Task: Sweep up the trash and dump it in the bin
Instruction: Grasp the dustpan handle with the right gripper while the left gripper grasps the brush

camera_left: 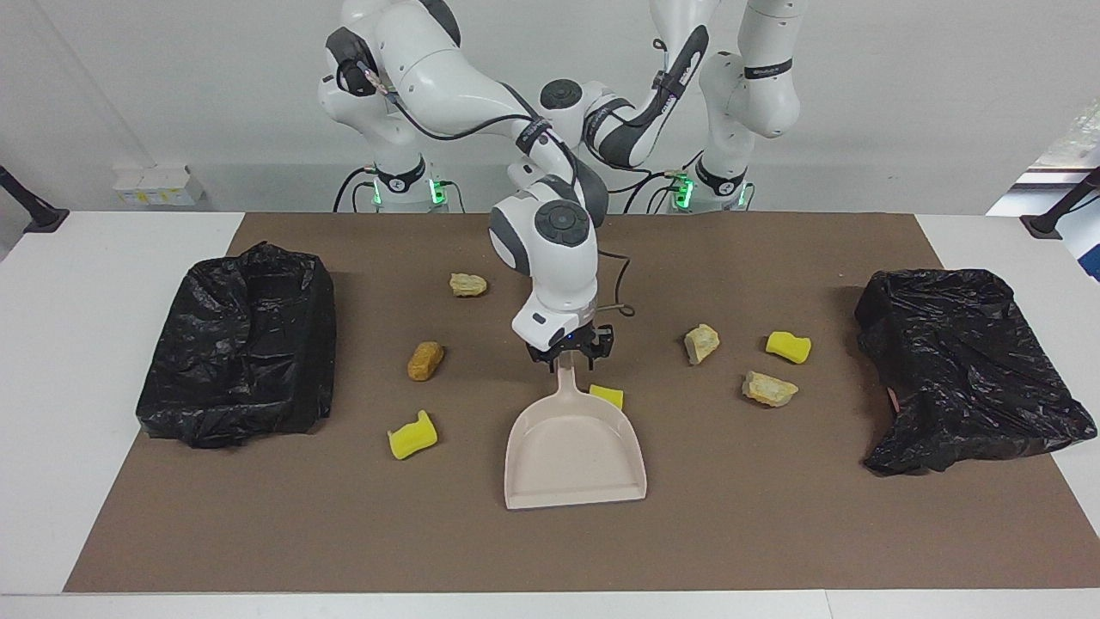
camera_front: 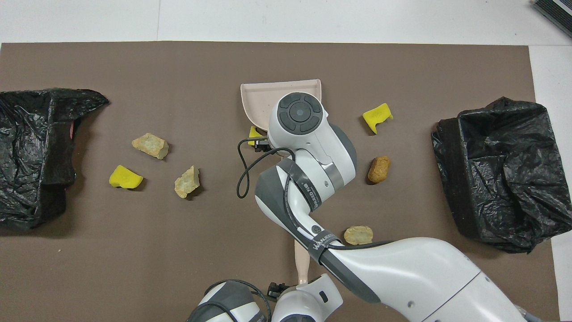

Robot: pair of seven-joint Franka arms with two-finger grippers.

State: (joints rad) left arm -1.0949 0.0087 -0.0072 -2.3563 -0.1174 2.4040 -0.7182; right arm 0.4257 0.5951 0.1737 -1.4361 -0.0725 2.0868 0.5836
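The beige dustpan (camera_left: 574, 451) lies mid-mat with its handle toward the robots. My right gripper (camera_left: 570, 354) is down at the handle's top end. The brush handle (camera_front: 301, 263) lies nearer the robots, and my left gripper (camera_front: 286, 290) sits over its near end, hidden in the facing view. Trash is scattered: a yellow sponge (camera_left: 607, 396) touches the dustpan. Toward the right arm's end lie a beige lump (camera_left: 468, 284), an orange-brown lump (camera_left: 425, 360) and a yellow sponge (camera_left: 412, 435). Toward the left arm's end lie two beige lumps (camera_left: 702, 343) (camera_left: 770, 389) and a yellow sponge (camera_left: 789, 346).
Two bins lined with black bags stand on the brown mat, one at the right arm's end (camera_left: 236, 344) and one at the left arm's end (camera_left: 971, 370). A cable (camera_front: 243, 172) loops from the right wrist over the mat beside the dustpan handle.
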